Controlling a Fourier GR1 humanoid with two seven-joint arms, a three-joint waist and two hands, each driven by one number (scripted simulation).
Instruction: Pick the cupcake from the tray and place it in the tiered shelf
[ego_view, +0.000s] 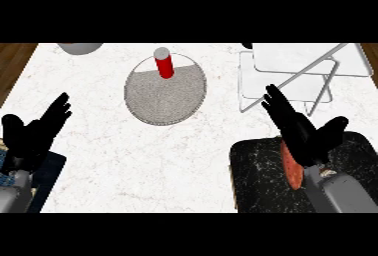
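left hand (33, 136) rests unclenched, fingers up, at the marbled white surface's (111, 170) edge; mid-surface a speckled grey round plate (164, 97) bears a red cylinder (165, 66). right hand (301, 136), fingers straight and grasping nothing, half hides the reddish-brown cupcake (292, 170) on the black flecked tray (258, 175), white wire tiered shelf (295, 82) just beyond.

no readable text, labels, numbers or signs anywhere

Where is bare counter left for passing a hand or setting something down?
Bare counter runs between the left hand and the tray, nearer than the grey plate; a narrower strip lies between plate and tiered shelf. Crowded at right: right hand over the tray and cupcake, shelf just beyond.
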